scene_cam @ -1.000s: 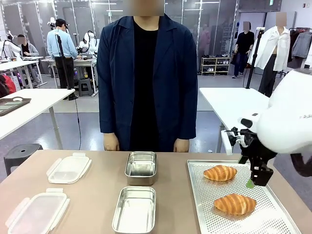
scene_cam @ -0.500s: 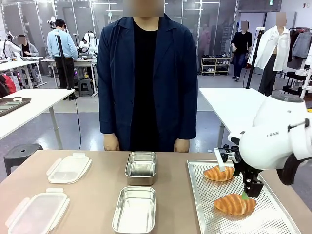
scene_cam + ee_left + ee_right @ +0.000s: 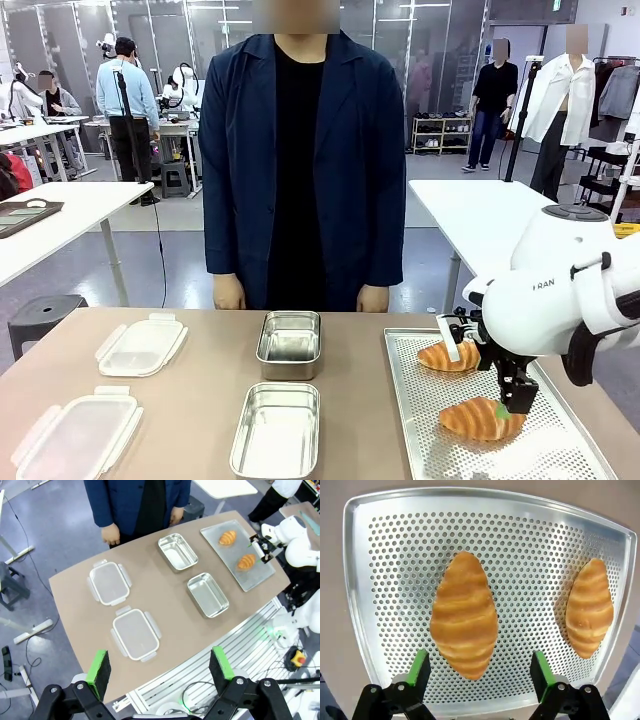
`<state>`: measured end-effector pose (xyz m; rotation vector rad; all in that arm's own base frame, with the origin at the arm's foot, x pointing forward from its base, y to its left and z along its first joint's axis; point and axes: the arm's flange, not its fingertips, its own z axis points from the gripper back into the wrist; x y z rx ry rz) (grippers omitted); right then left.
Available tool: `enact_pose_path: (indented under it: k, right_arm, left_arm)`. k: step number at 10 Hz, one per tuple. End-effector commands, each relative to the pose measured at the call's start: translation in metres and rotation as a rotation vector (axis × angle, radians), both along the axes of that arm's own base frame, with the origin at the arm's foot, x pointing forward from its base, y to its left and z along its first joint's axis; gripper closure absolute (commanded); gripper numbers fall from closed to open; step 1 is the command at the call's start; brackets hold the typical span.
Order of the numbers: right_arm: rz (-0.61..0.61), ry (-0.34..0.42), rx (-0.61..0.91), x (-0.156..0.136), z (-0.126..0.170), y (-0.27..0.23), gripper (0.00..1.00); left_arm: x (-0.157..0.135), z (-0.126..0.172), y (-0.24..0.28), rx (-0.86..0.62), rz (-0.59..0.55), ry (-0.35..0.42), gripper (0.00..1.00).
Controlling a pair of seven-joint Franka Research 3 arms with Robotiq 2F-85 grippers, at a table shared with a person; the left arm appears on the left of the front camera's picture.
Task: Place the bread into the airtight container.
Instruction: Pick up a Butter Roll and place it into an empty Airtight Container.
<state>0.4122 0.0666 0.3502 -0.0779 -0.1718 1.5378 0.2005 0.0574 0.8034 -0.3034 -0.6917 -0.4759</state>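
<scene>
Right gripper point(image 3: 516, 403) at nearer bread point(image 3: 476, 420), perforated tray point(image 3: 418, 392), person point(image 3: 300, 170) behind table point(image 3: 200, 395)

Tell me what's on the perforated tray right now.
The perforated tray holds two croissant-shaped breads, lying apart: the near bread straight under the open right gripper, and the far bread beside it. The tray surface beneath each bread is covered.

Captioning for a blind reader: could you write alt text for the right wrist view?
The right gripper, open, hangs over a golden bread roll on a perforated metal tray, one green-padded finger to each side of it. A second roll lies farther right on the same tray.
</scene>
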Motion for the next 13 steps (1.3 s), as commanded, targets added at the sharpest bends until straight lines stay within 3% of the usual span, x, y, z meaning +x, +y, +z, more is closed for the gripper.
enact_pose_path:
  k: [1, 5, 6, 13]
  right_arm:
    - [0.003, -0.003, 0.013, 0.000, 0.002, -0.001, 0.00]
    - [-0.001, -0.003, 0.000, 0.000, 0.001, 0.000, 0.00]
    - [0.023, -0.034, -0.016, -0.004, -0.005, 0.000, 0.00]
    - [-0.042, 0.046, -0.024, 0.016, -0.049, 0.002, 0.00]
  left_arm:
    - [0.000, 0.004, -0.002, -0.003, -0.008, -0.004, 0.00]
    - [0.000, 0.004, -0.002, -0.003, -0.008, -0.004, 0.00]
    - [0.000, 0.004, -0.002, -0.003, -0.008, -0.004, 0.00]
    - [0.000, 0.004, -0.002, -0.003, -0.008, -0.004, 0.00]
